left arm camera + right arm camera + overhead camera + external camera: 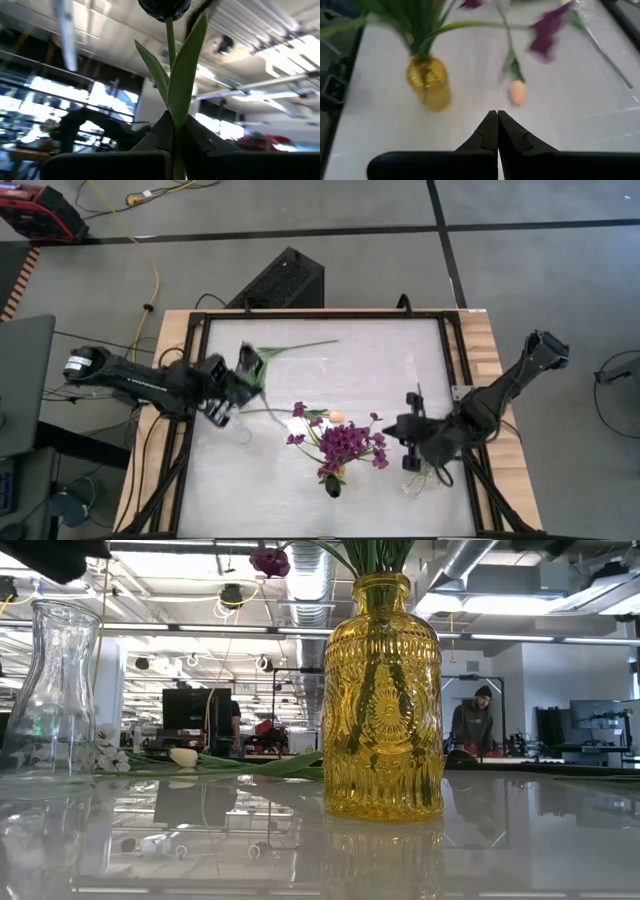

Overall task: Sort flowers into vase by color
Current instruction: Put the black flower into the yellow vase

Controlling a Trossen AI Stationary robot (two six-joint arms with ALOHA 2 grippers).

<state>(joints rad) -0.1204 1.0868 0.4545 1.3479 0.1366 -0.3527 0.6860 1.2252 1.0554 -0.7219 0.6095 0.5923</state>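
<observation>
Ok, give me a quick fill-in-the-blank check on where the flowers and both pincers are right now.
1. The left pincer is shut on the stem of a dark ____.
2. The purple flowers stand in the ____ vase.
3. The clear vase holds ____ flowers.
4. The right pincer is shut and holds ____.

Missing: tulip; yellow; no; nothing

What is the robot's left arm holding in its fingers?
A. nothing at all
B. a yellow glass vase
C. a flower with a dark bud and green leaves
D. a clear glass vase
C: in the left wrist view the left gripper has its fingers shut on the green stem of the dark-budded flower, whose dark bud and long leaves rise above them.
</observation>
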